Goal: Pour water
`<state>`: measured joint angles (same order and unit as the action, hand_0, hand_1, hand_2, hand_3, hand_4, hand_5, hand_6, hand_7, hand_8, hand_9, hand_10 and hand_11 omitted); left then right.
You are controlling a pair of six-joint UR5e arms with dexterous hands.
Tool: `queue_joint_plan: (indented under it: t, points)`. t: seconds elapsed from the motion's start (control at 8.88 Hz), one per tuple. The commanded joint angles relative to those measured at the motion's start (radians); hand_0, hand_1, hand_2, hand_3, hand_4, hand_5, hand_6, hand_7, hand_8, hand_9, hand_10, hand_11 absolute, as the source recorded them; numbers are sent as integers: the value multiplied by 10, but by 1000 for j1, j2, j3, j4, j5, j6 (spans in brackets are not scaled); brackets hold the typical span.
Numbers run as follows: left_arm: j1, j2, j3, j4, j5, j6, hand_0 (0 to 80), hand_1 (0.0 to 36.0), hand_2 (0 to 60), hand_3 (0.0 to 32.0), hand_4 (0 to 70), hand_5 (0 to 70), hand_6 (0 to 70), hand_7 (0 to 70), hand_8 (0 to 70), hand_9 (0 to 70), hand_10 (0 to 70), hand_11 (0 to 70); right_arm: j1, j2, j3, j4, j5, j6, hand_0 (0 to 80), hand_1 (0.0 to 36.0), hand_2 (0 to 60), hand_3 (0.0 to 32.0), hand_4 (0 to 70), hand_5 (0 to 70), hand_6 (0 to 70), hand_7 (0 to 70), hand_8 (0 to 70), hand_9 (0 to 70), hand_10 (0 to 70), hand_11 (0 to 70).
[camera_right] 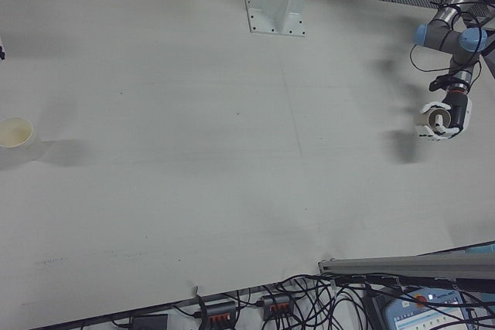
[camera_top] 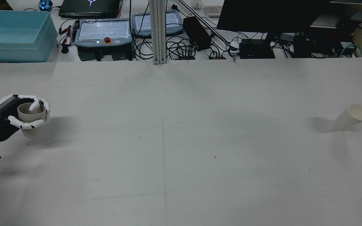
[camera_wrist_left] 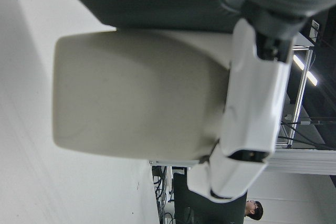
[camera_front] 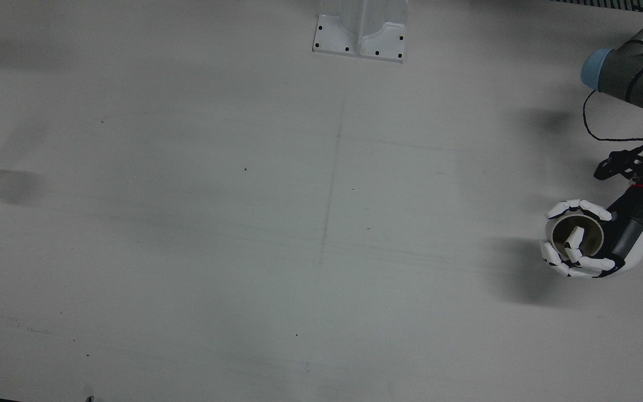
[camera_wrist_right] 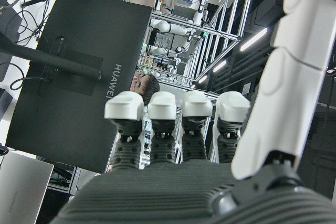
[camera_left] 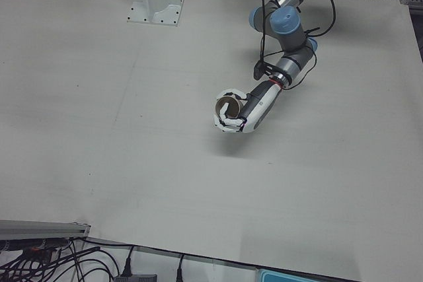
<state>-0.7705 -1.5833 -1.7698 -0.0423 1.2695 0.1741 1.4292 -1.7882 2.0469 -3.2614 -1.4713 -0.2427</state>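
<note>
Left hand [camera_top: 27,117] is wrapped around a beige cup [camera_top: 31,121], fingers [camera_top: 27,125] curled round the rim and one hooked inside the mouth; cup is upright and, judging by the shadow under it in the rear view, lifted just clear of the surface [camera_top: 181,150]. Can't tell if there's any water in it, the inside just looks dark from above. The left hand view confirms the cup wall sits tight against the palm. So the step looks like: source cup picked up, carry to the target not started. Middle of the surface is bare, nothing to dodge across the whole span. Target looks to be the stack of paper cups [camera_top: 350,117] far over on the robot's right, near that edge, well apart from the held cup. In the rear view the stack reads as leaning, which may just be the camera angle. Right hand [camera_wrist_right: 173,129] shows clearly only in its own camera, fingers extended side by side, holding nothing, pointed at a monitor [camera_wrist_right: 73,77] beyond the surface; a white hand at the top-left corner of the right-front view is probably the same one, parked off the work area. Next move: long level traverse to the right, keep the cup upright, then tip over the stack's mouth. Risks: the held cup sits close to the left edge, the stack is close to the right edge, and it's light, so a nudge while pouring could topple it.
</note>
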Motion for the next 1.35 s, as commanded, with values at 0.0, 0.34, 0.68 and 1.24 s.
queue_joint_plan:
  t: [0.0, 0.34, 0.68, 1.24]
  points:
    - [0, -24, -37, 19, -7, -8, 759, 103, 24, 0, 626, 543, 700, 700, 700, 700, 700, 700, -9, 52, -95, 65, -99, -16, 600, 74, 0, 0, 452, 700, 620, 677, 602, 700, 560, 700]
    - [0, -46, -66, 10, -82, -8, 730, 98, 36, 0, 631, 553, 700, 700, 700, 700, 700, 700, -59, 52, -358, 369, -110, -7, 589, 89, 0, 0, 367, 700, 472, 526, 483, 614, 409, 582]
    - [-1, -61, -80, 15, -93, -10, 768, 107, 28, 0, 611, 545, 700, 700, 700, 700, 700, 700, -85, 72, -483, 429, -109, -9, 596, 118, 13, 0, 425, 700, 487, 527, 487, 613, 407, 580]
    - [0, -90, -89, 82, -91, -24, 800, 360, 600, 0, 632, 652, 700, 700, 700, 700, 700, 700, -104, 89, -699, 634, -106, -9, 631, 195, 154, 0, 337, 692, 413, 467, 439, 548, 339, 499]
